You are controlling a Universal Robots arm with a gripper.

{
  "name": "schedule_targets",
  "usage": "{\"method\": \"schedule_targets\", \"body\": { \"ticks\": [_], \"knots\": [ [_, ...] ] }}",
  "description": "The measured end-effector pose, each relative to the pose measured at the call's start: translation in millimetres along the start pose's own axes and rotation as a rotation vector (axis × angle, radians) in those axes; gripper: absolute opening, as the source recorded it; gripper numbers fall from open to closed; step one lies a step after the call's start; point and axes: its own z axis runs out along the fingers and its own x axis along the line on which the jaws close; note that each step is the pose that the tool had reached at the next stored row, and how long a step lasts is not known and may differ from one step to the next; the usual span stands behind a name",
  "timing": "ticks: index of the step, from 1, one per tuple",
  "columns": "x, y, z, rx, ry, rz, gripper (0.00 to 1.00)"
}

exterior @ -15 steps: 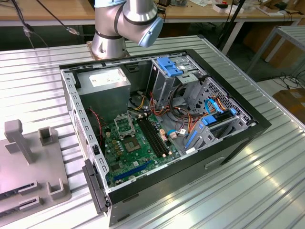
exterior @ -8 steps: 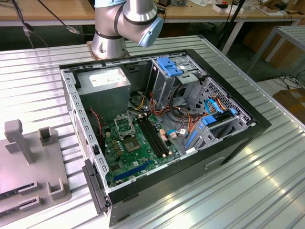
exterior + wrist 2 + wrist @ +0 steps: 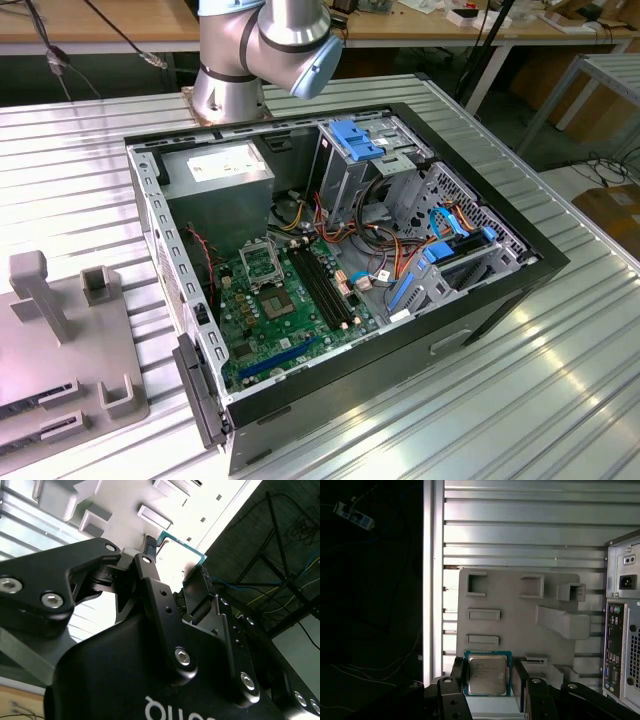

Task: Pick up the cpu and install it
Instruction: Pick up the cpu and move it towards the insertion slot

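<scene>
The cpu is a flat square chip with a silver top and a thin green rim, held between the two black fingers of my gripper. The gripper is shut on its opposite edges. In the second wrist view the cpu shows its bright face and green rim between the fingers, with the gripper around it. The chip hangs above the grey fixture plate, clear of its surface. In the exterior view the open computer case holds the green motherboard with its square metal socket frame.
The grey fixture plate with raised blocks and slots lies at the exterior view's left on the ribbed metal table. The arm's base stands behind the case. The case's rear panel is beside the plate. The table's edge drops to dark floor.
</scene>
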Motion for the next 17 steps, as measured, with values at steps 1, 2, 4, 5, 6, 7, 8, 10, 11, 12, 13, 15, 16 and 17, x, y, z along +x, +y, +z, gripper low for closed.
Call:
{"method": "schedule_targets", "body": {
  "ticks": [1, 2, 4, 5, 6, 7, 8, 10, 11, 12, 13, 15, 16, 17],
  "knots": [
    [0.0, 0.0, 0.0, -0.0001, 0.0000, 0.000, 0.47],
    [0.0, 0.0, 0.0, 0.0000, 0.0000, 0.000, 0.47],
    [0.0, 0.0, -0.1, 0.0000, 0.0001, 0.000, 0.47],
    [0.0, 0.0, -0.1, 0.0000, 0.0001, 0.000, 0.47],
    [0.0, 0.0, -0.1, 0.0000, 0.0001, 0.000, 0.47],
    [-0.2, 0.0, -0.2, 0.0000, 0.0002, 0.000, 0.47],
    [-0.4, 0.0, -0.2, 0.0001, 0.0002, 0.000, 0.47],
    [-1.9, 0.0, -0.1, 0.0000, 0.0001, 0.000, 0.47],
    [-3.5, -0.1, -0.2, 0.0000, 0.0002, 0.000, 0.47],
    [-5.3, -0.1, -0.2, 0.0000, 0.0001, 0.000, 0.47],
    [-6.4, -0.1, -0.2, 0.0000, 0.0001, 0.000, 0.47],
    [-8.1, -0.1, -0.2, 0.0000, 0.0001, 0.000, 0.47],
    [-9.0, -0.2, -0.2, 0.0000, 0.0001, 0.000, 0.47],
    [-9.6, -0.2, -0.3, 0.0000, 0.0001, 0.000, 0.47]
  ]
}}
